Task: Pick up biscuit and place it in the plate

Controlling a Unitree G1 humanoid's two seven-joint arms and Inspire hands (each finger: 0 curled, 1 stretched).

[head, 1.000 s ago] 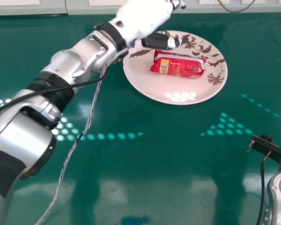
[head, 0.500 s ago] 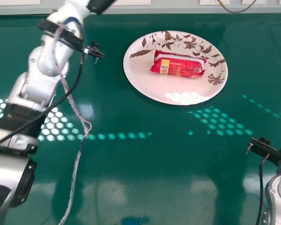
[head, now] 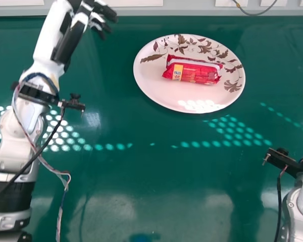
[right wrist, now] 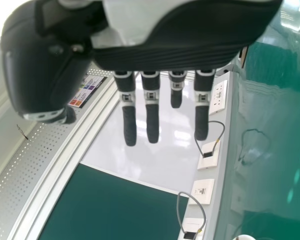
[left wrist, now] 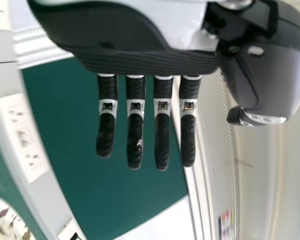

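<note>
The black-and-silver right hand (right wrist: 151, 125) has straight, spread fingers, apparently unneeded here. Farther in, the red-wrapped biscuit pack (head: 197, 71) lies inside the rim of the round white plate with brown leaves (head: 156, 91), so placing looks done. The black-and-silver left hand (left wrist: 134, 130), fingers straight, holding nothing, is off the plate's far left, probably to avoid nudging it. Glossy green tabletop (head: 141, 176) offers sideways room; grey trunking (head: 192, 10) behind limits forward reach.
</note>
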